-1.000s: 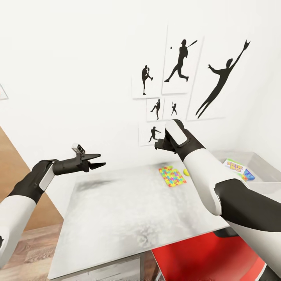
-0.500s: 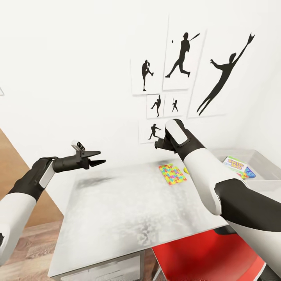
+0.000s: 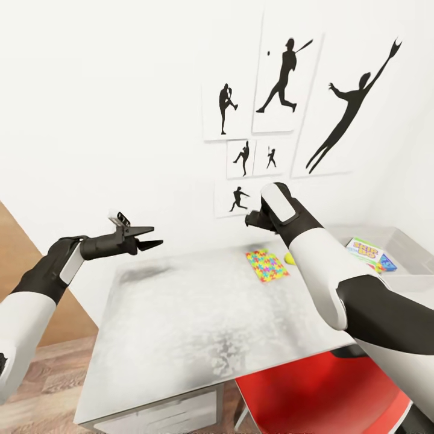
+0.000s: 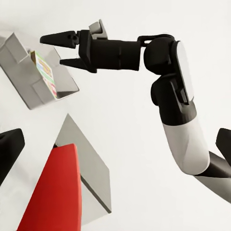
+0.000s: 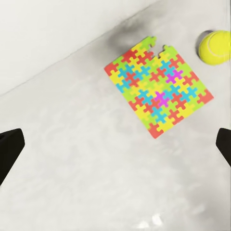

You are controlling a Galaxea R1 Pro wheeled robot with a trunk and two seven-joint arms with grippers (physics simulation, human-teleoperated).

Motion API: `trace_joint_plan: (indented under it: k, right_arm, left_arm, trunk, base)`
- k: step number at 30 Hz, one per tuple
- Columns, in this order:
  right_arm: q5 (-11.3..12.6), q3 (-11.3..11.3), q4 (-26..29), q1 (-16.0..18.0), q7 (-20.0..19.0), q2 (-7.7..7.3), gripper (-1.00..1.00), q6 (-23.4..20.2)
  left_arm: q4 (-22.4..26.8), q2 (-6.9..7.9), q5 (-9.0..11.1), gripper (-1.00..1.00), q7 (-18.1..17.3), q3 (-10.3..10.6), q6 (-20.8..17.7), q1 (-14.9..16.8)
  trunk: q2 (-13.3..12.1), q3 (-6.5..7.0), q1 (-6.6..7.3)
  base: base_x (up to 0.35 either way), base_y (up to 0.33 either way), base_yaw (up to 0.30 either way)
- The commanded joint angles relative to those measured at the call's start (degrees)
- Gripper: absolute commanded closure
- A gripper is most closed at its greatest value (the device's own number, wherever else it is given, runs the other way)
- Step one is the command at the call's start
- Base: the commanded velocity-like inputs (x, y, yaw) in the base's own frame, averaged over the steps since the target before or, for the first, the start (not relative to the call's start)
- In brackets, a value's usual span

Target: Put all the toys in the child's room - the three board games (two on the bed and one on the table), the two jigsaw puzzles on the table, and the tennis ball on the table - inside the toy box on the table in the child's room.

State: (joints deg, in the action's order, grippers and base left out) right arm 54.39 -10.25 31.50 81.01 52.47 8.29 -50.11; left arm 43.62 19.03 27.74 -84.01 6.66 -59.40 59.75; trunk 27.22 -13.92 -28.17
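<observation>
White wall with black sports silhouettes (image 3: 283,78) backs a pale grey tabletop (image 3: 199,325), and on that tabletop, toward its far side, lies a jigsaw puzzle (image 3: 267,266) of yellow, pink, blue and green pieces, flat and untouched. The tennis ball (image 3: 289,258) sits just beside the puzzle's far corner, half hidden by the right arm in the head view but plain in the right wrist view (image 5: 215,47), apart from the puzzle (image 5: 159,91) by a thin gap. Farther right the toy box (image 3: 410,250) already holds the "SKIP-BO" board game (image 3: 364,248) leaning on a blue one (image 3: 386,263). The right tool (image 3: 256,218) hangs above the tabletop near the puzzle with its two fingertips spread wide and nothing between them; the left wrist view shows the same open gape (image 4: 65,50). The left tool (image 3: 147,237) hovers well apart over the far-left part of the tabletop, its jaws parted too and empty. A red chair seat (image 3: 313,398) sits at the near edge. Against the frame a second ago, the wall pictures, puzzle and box have all slid a little, and together, so the head has moved, not the things; both arms keep almost the same pose. So nothing has been picked up yet: I judge the robot is lining up on the puzzle and ball, both still to go into the box.
</observation>
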Motion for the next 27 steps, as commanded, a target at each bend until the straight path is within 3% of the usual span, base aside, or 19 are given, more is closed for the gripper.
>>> trace_joint_plan:
  k: [1,11,27]
  right_arm:
    - [0.60,-0.29,0.05,0.05,0.60,-0.26,-1.00,0.58]
    - [0.66,-0.22,0.06,0.11,4.66,-0.62,-1.00,1.86]
    - [0.72,-0.32,0.03,-0.23,5.04,-0.64,-1.00,2.04]
  left_arm:
    - [-0.02,0.12,0.10,-1.00,-0.28,0.20,-0.60,0.20]
    - [-0.02,0.35,0.14,-1.00,-0.28,0.21,-0.60,2.04]
    - [-0.39,0.06,0.30,-1.00,-0.45,0.21,-0.60,2.56]
  trunk:
    - [0.11,-0.21,-0.02]
    - [0.11,-1.15,-0.02]
    - [0.11,-2.66,-0.02]
  base:
    - [0.000,0.000,0.000]
    - [0.000,0.000,0.000]
    - [0.000,0.000,0.000]
